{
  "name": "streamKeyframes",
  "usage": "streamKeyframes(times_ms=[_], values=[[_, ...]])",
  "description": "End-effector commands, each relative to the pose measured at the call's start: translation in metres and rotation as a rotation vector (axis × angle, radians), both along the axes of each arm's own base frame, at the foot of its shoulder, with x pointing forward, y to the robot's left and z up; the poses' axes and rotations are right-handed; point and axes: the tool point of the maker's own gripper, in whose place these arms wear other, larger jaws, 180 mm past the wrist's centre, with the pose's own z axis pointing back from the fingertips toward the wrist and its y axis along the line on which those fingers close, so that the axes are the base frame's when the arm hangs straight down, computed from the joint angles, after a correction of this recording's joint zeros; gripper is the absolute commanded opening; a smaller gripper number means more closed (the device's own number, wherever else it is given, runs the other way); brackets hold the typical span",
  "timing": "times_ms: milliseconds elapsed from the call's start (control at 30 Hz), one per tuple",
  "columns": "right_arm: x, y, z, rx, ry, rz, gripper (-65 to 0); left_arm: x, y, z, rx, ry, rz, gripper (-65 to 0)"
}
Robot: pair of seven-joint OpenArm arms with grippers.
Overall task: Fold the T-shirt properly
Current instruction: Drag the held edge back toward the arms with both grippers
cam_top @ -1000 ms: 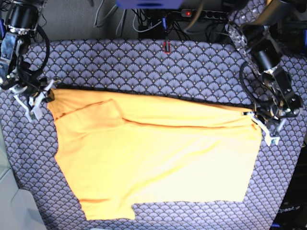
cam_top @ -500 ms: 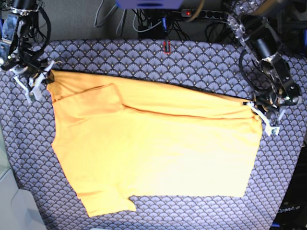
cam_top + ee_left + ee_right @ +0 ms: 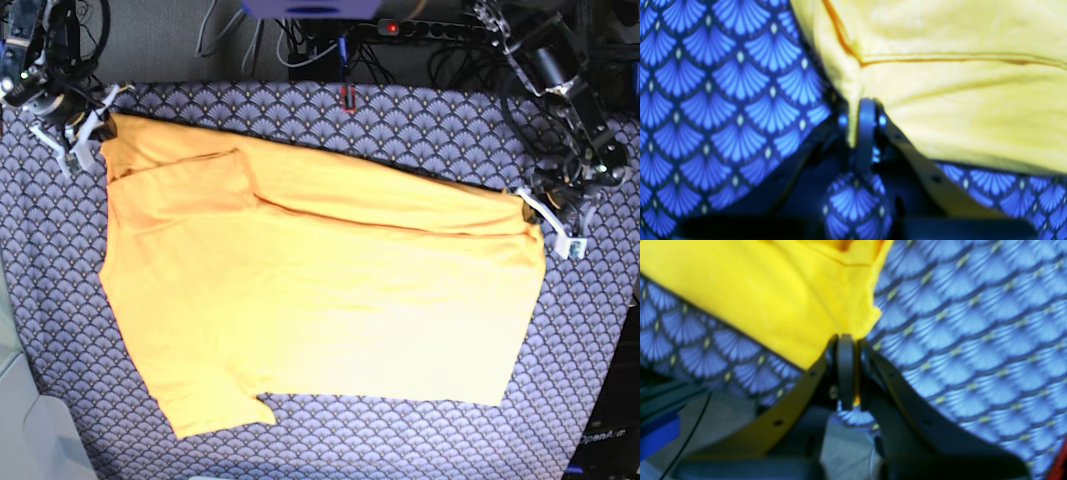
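While the T-shirt [image 3: 320, 300] lay spread over most of the patterned tablecloth [image 3: 400, 120], both arms gripped it at opposite corners. At about ten o'clock in the base view, the right gripper [image 3: 88, 135] was pressed together on a corner of the yellow-orange fabric; its wrist camera showed the cloth [image 3: 773, 296] pinched between the closed jaws [image 3: 846, 350]. At about three o'clock, the left gripper [image 3: 545, 215] likewise pinched the garment's edge, with a fold of fabric [image 3: 940, 100] caught in its tips [image 3: 862, 123]. One sleeve [image 3: 190, 180] lay folded over the body near eleven o'clock, and another [image 3: 215, 410] pointed toward seven o'clock.
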Motion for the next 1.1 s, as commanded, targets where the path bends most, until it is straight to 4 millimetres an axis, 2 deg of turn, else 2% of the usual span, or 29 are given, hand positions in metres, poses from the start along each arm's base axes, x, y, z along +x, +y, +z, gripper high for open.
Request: streamKeyframes(times_ms=[0,267,467,633,967,1067], values=[[0.004,-0.006,0.009,-0.016,-0.031,0.003,-65.0,-0.066,0.009,-0.036,0.087,0.306,-0.031,-65.0],[-0.006,-0.005,0.006,-0.007,-0.027,0.005,-65.0,-0.095,0.014,-0.025,0.160,0.304,-0.039,-65.0],[-0.011,-0.022,0.010,-0.033,-0.028,-0.037,-65.0,-0.115,0.017,-0.031,0.168,0.347,-0.043,-65.0],[-0.020,-0.022,0.007,-0.036,-0.008,-0.033,-65.0,-0.126,0.019,-0.035,0.178,0.374,-0.046,-65.0],[-0.026,-0.018,0.006,-0.013,-0.029,-0.032,-65.0,-0.163,0.032,-0.041,0.180,0.436,0.002,-65.0],[-0.028,-0.018,0.006,-0.014,-0.026,-0.032,-65.0,-0.164,0.036,-0.040,0.187,0.437,0.004,-65.0]])
